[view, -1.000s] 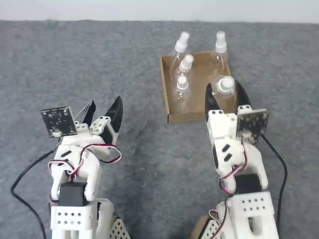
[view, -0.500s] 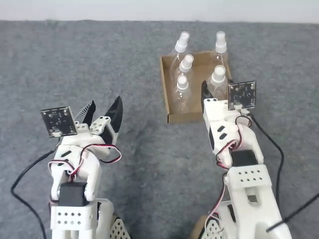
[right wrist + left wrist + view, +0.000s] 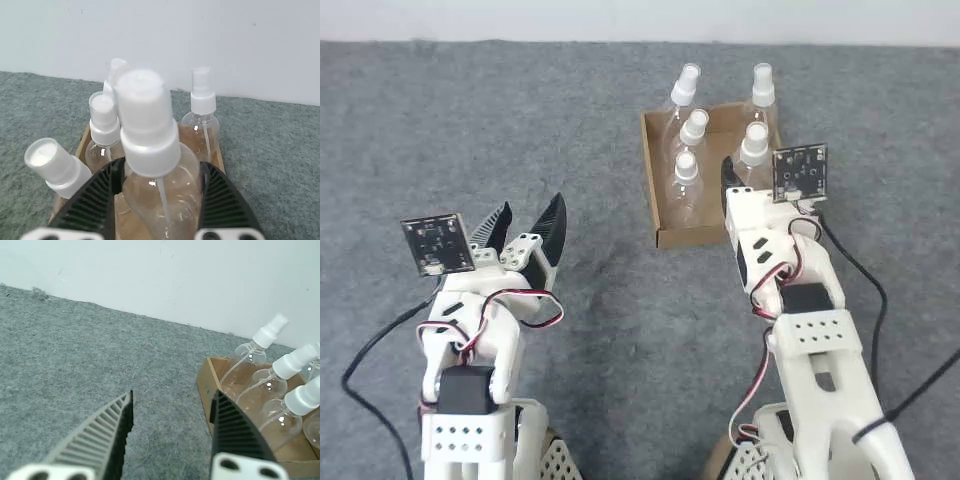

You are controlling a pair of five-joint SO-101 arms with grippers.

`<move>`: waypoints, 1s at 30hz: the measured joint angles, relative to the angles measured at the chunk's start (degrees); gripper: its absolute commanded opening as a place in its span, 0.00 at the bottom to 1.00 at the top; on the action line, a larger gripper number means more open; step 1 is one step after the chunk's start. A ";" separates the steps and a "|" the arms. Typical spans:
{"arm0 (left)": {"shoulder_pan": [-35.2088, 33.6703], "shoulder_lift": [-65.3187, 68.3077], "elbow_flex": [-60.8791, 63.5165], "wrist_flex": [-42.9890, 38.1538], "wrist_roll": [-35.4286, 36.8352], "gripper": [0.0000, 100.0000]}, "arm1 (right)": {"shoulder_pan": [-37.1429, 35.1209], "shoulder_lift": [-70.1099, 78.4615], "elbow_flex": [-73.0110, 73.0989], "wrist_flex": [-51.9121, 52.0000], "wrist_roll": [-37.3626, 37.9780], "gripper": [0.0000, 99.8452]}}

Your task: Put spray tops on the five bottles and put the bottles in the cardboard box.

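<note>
— How is everything laid out on the grey carpet (image 3: 570,110)?

— The right arm (image 3: 800,330) stretches forward to the cardboard box (image 3: 648,175). The left gripper (image 3: 531,203) hangs well apart from the box over bare carpet, jaws spread and holding nothing. It is probably parked there because no capping is left for it.

— And inside the box?

— Four bottles (image 3: 685,195) stand in it, each wearing a white top. They are packed along the far and left sides, so the near right corner is open.

— For the last bottle?

— I'd say so. The right gripper (image 3: 161,172) pinches the fifth bottle (image 3: 150,200) by its shoulder, upright, over that corner. Holding it at the shoulder leaves its spray top (image 3: 145,115) untouched. I can't tell whether its base touches the box floor.
</note>
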 measured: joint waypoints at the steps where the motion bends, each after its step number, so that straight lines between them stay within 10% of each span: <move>1: 0.00 0.00 0.00 0.00 0.00 0.24 | 0.00 0.79 -0.44 0.00 0.00 0.05; 30: 0.00 0.00 0.00 0.00 0.00 0.24 | 1.23 14.68 -2.90 -8.97 0.00 0.05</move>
